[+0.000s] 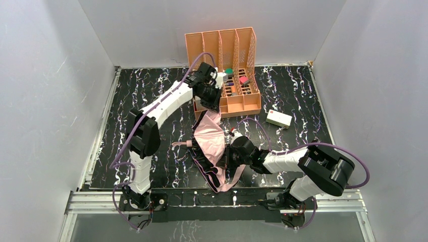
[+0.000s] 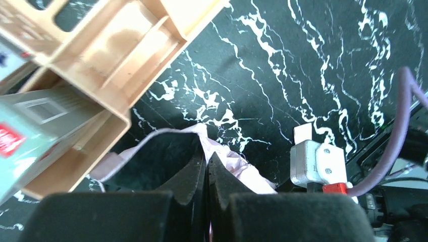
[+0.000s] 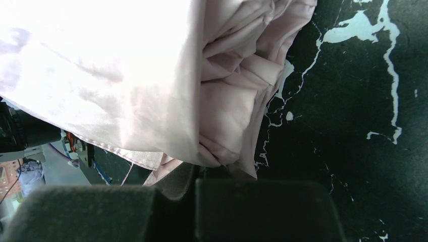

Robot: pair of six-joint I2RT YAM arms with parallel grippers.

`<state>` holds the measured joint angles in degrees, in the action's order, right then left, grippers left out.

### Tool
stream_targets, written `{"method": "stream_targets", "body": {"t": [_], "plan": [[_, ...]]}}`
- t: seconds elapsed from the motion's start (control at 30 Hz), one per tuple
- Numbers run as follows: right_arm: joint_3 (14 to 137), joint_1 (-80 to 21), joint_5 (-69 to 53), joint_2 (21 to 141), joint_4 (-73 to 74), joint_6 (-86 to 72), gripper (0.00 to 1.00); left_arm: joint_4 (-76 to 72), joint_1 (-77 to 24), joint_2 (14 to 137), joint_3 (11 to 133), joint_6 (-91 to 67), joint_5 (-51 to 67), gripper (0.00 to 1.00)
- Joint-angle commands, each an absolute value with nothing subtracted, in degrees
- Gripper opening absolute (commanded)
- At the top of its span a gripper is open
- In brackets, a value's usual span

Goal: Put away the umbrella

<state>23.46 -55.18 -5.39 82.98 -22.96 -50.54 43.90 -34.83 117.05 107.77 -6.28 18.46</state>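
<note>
The umbrella point(image 1: 212, 146) lies half-collapsed on the black marbled table, pale pink fabric up, black folds and a pink strap along its near side. My left gripper point(image 1: 211, 107) is shut on the far tip of its fabric, just in front of the orange desk organiser point(image 1: 223, 70). In the left wrist view the fingers point(image 2: 194, 174) pinch pink and black cloth point(image 2: 237, 169). My right gripper point(image 1: 228, 153) is shut on the umbrella's right side. In the right wrist view pink fabric point(image 3: 151, 75) fills the upper left of the frame and its folds run down between the fingers point(image 3: 176, 184).
The organiser's slots behind the front tray hold small items, a green one point(image 1: 228, 71) and a red one point(image 1: 244, 79). A white box point(image 1: 278, 118) lies on the table to the right. The organiser's corner point(image 2: 101, 65) is close to my left gripper. Grey walls enclose the table.
</note>
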Motion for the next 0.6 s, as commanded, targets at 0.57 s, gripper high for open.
{"method": "stream_targets", "body": {"t": [0.57], "plan": [[21.4, -55.2, -3.3, 87.8, -12.8, -47.5, 0.00, 21.6, -22.0, 80.0, 78.5, -35.2, 18.3, 0.00]]}}
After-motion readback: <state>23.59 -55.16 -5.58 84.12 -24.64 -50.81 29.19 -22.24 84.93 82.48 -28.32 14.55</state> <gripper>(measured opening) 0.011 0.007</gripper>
